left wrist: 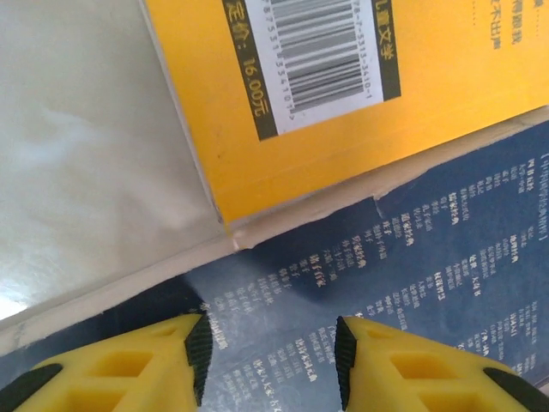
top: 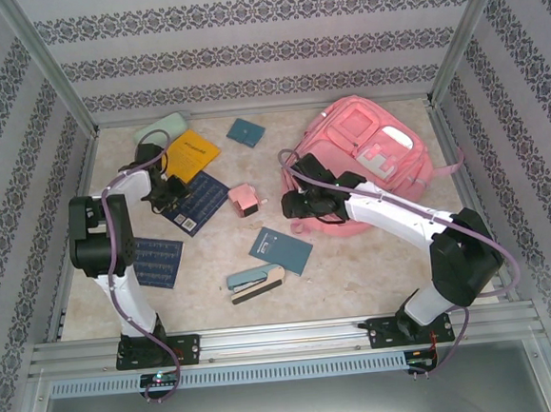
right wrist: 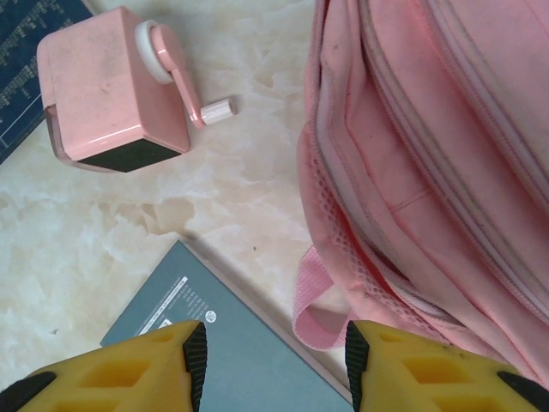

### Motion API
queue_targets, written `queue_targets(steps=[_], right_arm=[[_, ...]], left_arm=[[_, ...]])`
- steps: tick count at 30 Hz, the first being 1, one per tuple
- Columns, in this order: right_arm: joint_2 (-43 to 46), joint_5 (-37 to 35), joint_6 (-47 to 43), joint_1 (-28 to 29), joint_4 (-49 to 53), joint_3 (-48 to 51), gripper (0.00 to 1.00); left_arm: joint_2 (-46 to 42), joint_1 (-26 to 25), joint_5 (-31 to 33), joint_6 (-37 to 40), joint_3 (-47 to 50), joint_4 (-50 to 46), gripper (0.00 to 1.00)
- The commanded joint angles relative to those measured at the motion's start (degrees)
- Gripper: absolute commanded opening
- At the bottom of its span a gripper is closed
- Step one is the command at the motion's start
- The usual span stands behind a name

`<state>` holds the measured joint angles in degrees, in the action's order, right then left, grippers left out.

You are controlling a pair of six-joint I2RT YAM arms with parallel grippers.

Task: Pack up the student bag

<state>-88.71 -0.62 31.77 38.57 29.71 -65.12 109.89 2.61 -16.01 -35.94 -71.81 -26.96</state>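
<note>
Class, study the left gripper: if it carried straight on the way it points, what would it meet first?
Probably the dark blue book: the open left gripper points down at its cover, with the corner of the yellow book just beyond. Depth is hard to judge.

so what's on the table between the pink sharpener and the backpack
Nothing: bare tabletop between sharpener and backpack, seen in the right wrist view.

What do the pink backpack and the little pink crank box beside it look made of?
The student bag: soft matte fabric, going by its stitched seams, zips and folds. The crank box: probably moulded plastic, smooth with a slight sheen and crisp edges.
</note>
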Motion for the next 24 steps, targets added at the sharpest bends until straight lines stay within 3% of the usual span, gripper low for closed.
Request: queue_targets(steps=[1, 14, 24], right_arm=[[-1.64, -0.32, 0.49, 1.23, -0.62, -0.88, 0.49], [-10.95, 1.75, -1.34, 5.08, -0.82, -9.53, 0.49], [-15.90, 2.73, 0.03, 6.37, -1.27, -11.88, 0.49]], left_arm=[[0.46, -2.26, -4.03, -6.22, 5.35, 0.52, 0.45], [-6.95, -17.84, -1.16, -21.01, 15.07, 5.28, 0.44], [-10.82, -19.72, 2.00, -17.54, 13.52, 0.89, 0.43]])
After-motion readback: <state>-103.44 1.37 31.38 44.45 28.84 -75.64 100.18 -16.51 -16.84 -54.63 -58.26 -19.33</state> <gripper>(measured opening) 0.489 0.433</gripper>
